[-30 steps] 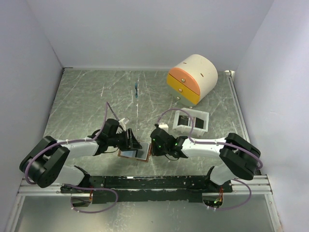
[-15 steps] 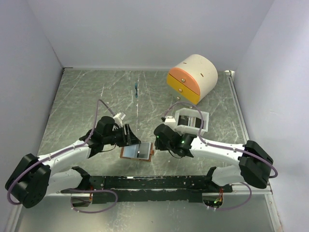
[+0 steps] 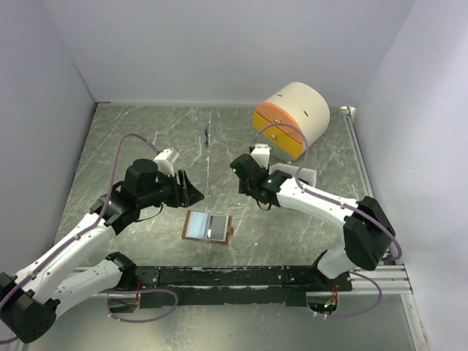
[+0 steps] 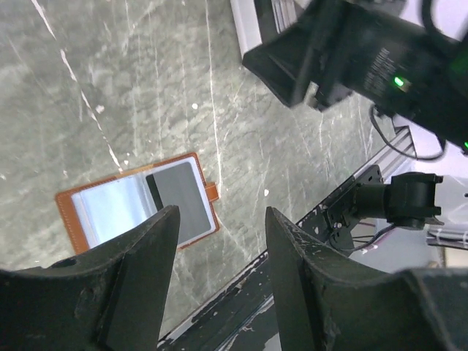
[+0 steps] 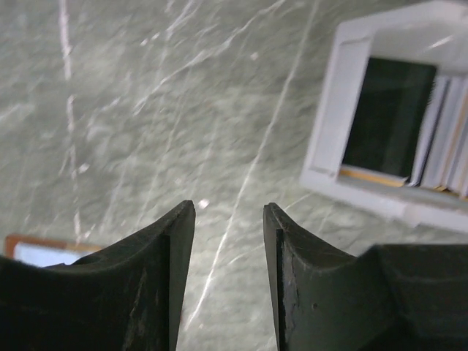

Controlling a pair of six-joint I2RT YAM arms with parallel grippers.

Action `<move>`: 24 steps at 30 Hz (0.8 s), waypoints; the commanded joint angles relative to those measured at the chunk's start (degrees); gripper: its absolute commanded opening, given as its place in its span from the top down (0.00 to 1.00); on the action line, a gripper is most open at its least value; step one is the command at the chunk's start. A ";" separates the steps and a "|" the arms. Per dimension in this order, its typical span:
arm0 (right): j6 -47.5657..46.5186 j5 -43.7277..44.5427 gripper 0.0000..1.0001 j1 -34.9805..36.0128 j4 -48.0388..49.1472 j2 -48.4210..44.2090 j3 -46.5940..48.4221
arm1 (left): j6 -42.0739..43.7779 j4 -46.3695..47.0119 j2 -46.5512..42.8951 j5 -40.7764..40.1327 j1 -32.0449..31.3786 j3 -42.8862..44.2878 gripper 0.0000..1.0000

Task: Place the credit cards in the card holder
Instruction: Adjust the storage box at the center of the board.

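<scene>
Left gripper (image 4: 219, 289), lower frame: jaws moderately apart, empty. Right gripper (image 5: 229, 274): jaws narrowly apart, empty. Wallet (image 3: 207, 227) lies open at lower centre, a grey card (image 4: 174, 191) on one half. More cards (image 5: 387, 121) sit in the white tray (image 5: 325, 146), upper right.

The card holder (image 4: 135, 208) lies open and flat on the grey marbled table (image 4: 146, 88) in the lower left of the frame, and a grey card (image 4: 175, 194) sits on its right half, next to the small brown tab on the right edge. The left gripper (image 4: 223, 216) fills the bottom of the frame, and its two dark fingers (image 4: 139, 278) stand apart with nothing between them. In the upper right is the black right arm (image 4: 365, 66) with a green light, and part of a white tray (image 4: 256, 18) shows at the top edge.
</scene>
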 commanded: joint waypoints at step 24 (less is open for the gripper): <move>-19.33 -3.82 0.49 -12.24 -2.70 12.50 5.34 | 14.31 -15.73 -7.13 2.15 -0.27 5.84 0.36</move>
